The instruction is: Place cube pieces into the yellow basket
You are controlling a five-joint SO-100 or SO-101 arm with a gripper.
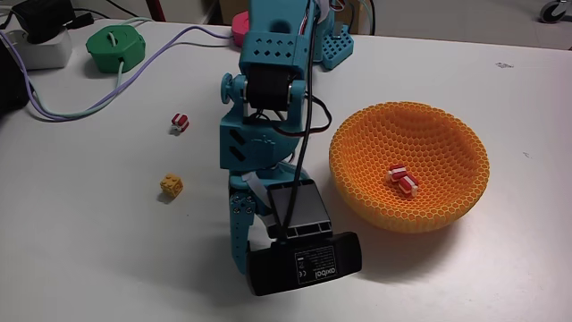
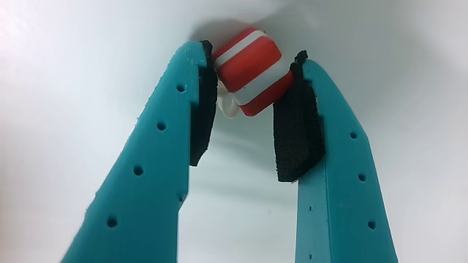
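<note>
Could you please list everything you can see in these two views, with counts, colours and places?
Striped cubes: four, red and white; one on the table left of the arm, two in the basket, one between the jaws in the wrist view.
Dotted cube: one, yellow-orange, on the table left of the arm.
Basket: one, orange-yellow honeycomb lattice, right of the arm.
Round plastic piece: one, green, far left.
Round piece: one, pink, partly hidden behind the arm.
Cables: lilac, far left.
Table: white.
Arm: one, teal, centre.
Gripper: teal, black pads, closed on a striped cube.
</note>
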